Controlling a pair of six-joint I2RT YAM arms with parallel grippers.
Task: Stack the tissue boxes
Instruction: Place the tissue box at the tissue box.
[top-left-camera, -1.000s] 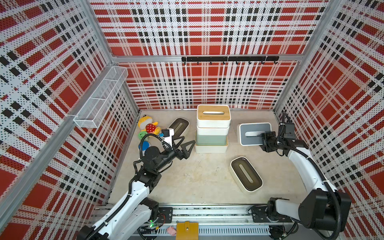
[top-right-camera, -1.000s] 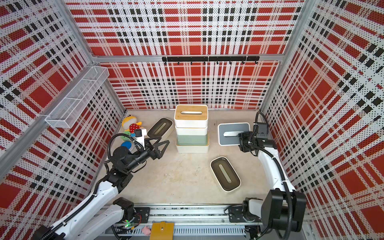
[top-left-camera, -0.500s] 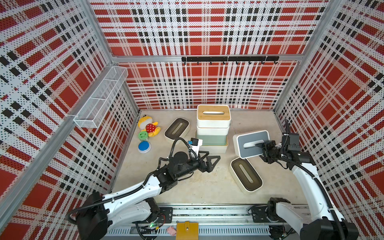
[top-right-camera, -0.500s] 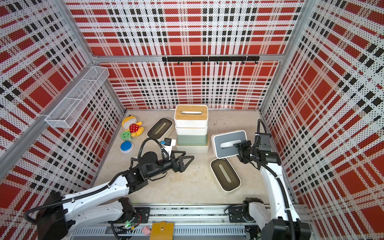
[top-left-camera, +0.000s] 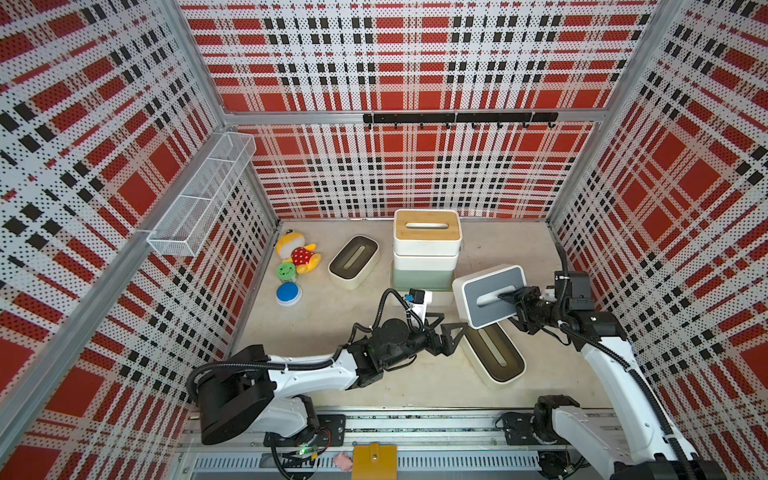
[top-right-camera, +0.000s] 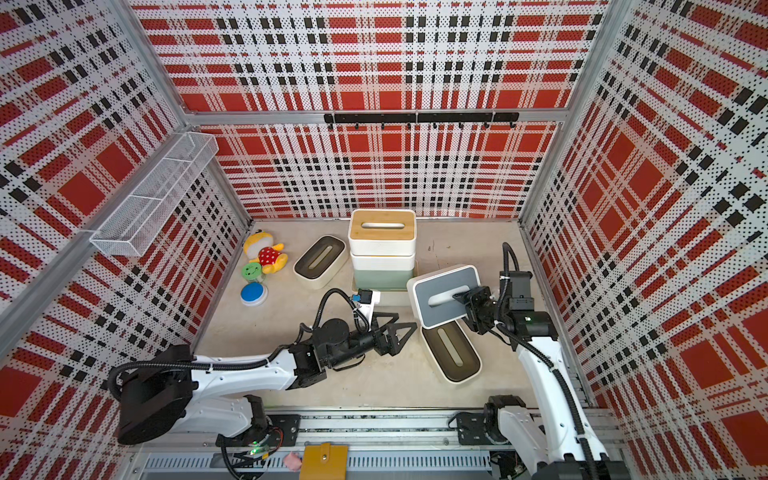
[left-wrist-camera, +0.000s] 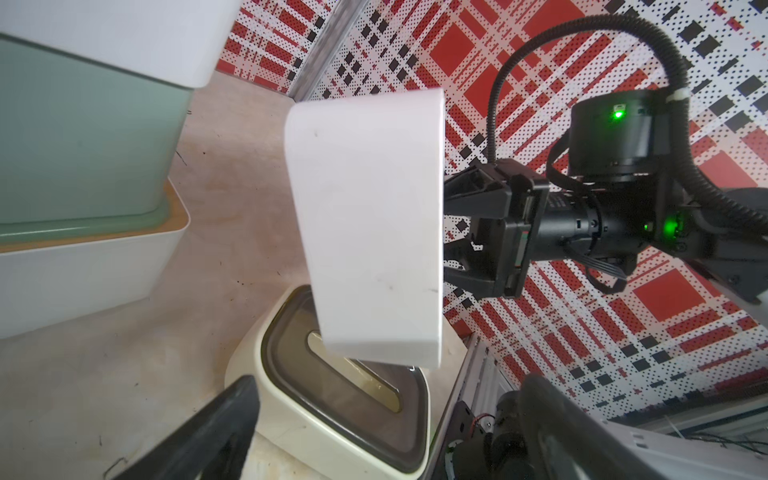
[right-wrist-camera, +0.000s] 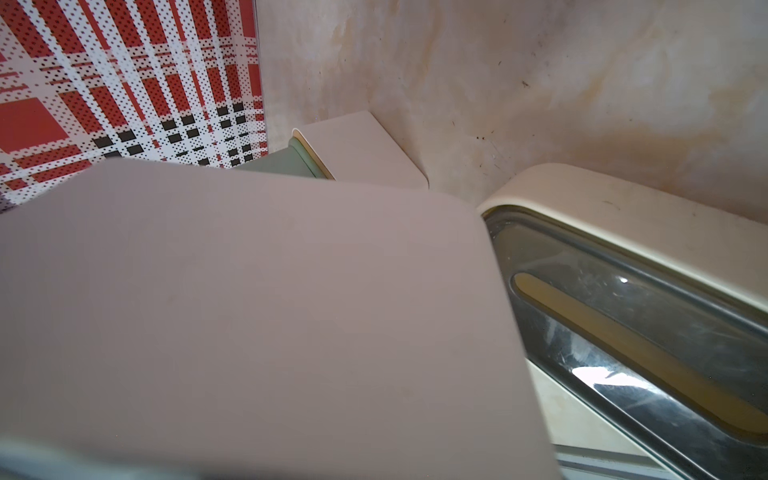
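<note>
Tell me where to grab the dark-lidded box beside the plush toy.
Probably from above, clamping its two long sides at mid-length: the dark-lidded box lies flat, lid up, with a gap to the plush toy and to the stack.

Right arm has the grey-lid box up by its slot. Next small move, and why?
Probably ease the open left gripper onto the white body of the grey-lid box. It hangs tilted, partly over the olive-lid box, held only by the right gripper at its slot, so steadying it seems wise before carrying it to the stack.
</note>
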